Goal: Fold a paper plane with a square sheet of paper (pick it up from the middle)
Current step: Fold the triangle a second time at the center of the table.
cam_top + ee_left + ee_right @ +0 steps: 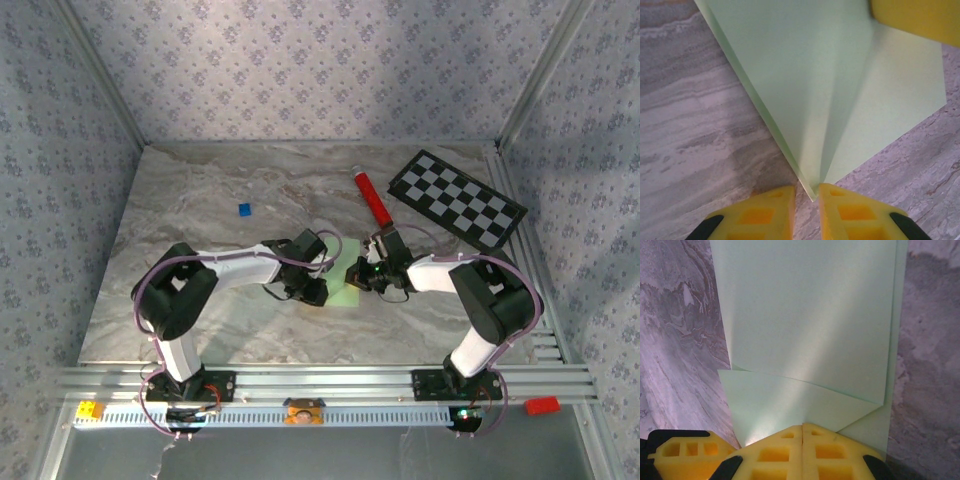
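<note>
Your table (200,200) carries the square sheet of paper (346,292) lying flat, near and to the left of the checkerboard (457,200) and well apart from it. The sheet is partly folded, one flap over another with slanting creases. I judge that spot lets both arms reach it.

The right gripper (803,432), the closer of the two to the checkerboard, has its jaws shut together and presses on the sheet's edge, likely to pin it. The left gripper (807,194), farther from the checkerboard, stands barely ajar with the sheet's pointed corner at the mouth of the gap. You cannot tell whether it has hold.

Both arms bend inward at the elbow, wrists low, facing each other across the paper.
</note>
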### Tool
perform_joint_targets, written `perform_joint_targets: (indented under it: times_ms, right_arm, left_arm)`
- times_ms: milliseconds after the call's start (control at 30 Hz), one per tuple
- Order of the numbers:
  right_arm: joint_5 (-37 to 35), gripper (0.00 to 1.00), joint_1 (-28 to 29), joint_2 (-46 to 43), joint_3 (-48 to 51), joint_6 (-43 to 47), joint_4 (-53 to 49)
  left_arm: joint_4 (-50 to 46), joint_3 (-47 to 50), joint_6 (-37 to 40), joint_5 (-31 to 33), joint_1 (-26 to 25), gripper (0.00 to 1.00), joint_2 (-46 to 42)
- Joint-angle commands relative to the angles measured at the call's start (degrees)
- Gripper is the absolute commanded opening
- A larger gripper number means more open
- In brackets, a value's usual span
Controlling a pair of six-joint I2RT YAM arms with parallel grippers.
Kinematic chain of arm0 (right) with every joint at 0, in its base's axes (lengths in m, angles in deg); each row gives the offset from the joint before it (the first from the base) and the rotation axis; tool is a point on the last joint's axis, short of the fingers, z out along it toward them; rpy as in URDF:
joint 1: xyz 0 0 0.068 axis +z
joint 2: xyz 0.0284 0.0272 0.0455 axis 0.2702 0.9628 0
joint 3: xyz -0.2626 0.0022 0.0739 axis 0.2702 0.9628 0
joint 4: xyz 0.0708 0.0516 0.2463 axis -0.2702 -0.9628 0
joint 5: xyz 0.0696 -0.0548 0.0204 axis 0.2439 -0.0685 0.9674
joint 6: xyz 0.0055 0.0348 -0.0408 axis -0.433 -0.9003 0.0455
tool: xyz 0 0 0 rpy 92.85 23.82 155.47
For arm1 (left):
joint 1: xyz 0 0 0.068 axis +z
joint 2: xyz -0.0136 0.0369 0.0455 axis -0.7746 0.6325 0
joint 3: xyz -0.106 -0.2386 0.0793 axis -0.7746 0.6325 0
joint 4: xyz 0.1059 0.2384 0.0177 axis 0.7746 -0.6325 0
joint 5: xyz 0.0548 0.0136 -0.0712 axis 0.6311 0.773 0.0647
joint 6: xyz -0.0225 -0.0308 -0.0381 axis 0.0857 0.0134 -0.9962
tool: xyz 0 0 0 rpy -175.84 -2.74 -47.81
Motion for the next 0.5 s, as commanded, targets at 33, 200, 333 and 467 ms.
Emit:
perform_joint_targets:
  times_ms: [33, 200, 333, 467]
  right_arm:
    - [-2.88, 0.02, -0.36, 1.43, 1.06, 0.49, -3.7]
    - [-3.07, 0.02, -0.36, 1.34, 1.11, 0.54, -3.8]
    - [-3.13, 0.02, -0.36, 1.39, 1.09, 0.57, -3.8]
    - [-3.12, 0.02, -0.45, 1.34, 1.05, 0.75, -4.11]
  left_arm:
    - [0.09, -1.35, 0.79, -0.37, -1.63, 0.15, 2.2]
    - [-0.26, -1.58, 0.77, -0.45, -1.89, 0.11, 2.47]
    - [-0.79, -1.32, 0.41, 0.73, -1.96, 0.07, 2.57]
    - [-0.6, -0.81, 0.15, 0.34, -1.98, 0.07, 1.82]
